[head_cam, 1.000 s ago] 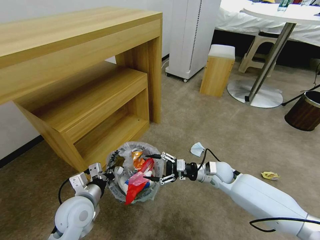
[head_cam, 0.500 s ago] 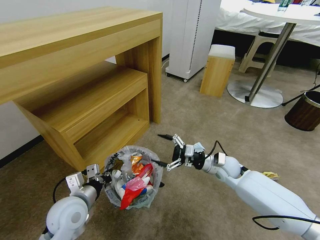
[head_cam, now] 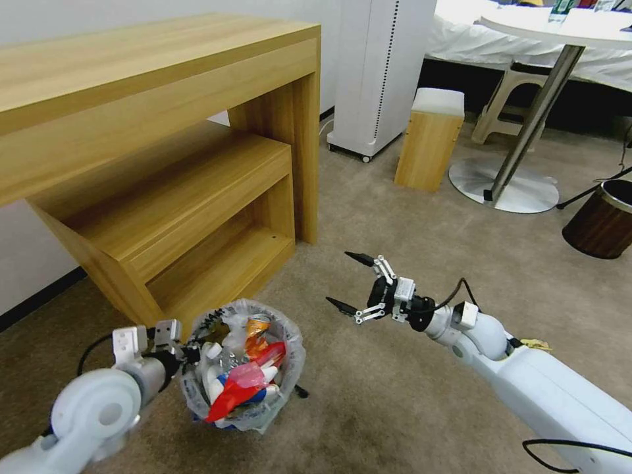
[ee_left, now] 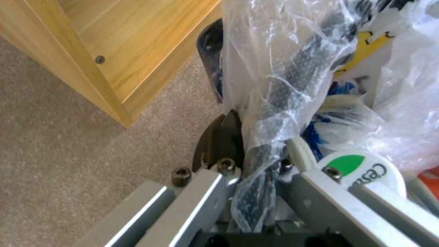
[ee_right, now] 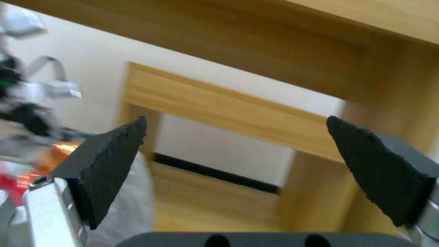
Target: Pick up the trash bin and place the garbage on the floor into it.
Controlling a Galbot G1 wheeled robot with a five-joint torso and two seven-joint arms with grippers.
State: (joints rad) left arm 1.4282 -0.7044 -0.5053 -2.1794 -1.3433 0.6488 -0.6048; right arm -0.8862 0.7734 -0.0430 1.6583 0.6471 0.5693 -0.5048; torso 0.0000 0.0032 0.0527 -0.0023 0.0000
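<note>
Right fingers (head_cam: 345, 282) apart; one trash bin (head_cam: 280, 398).

Beige floor (head_cam: 408, 217): yellow wrapper (head_cam: 534, 343), prob. touching; brown bin (head_cam: 600, 227).

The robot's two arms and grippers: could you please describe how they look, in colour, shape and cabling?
Both arms are glossy white shells with rounded joints and silver-grey metal wrists. A black cable loops beside each wrist. The right gripper has silver linkage bars and two black, pointed, rough-textured fingertips. The left gripper has silver-grey angular metal brackets with dark screw heads and dark fingers.
</note>
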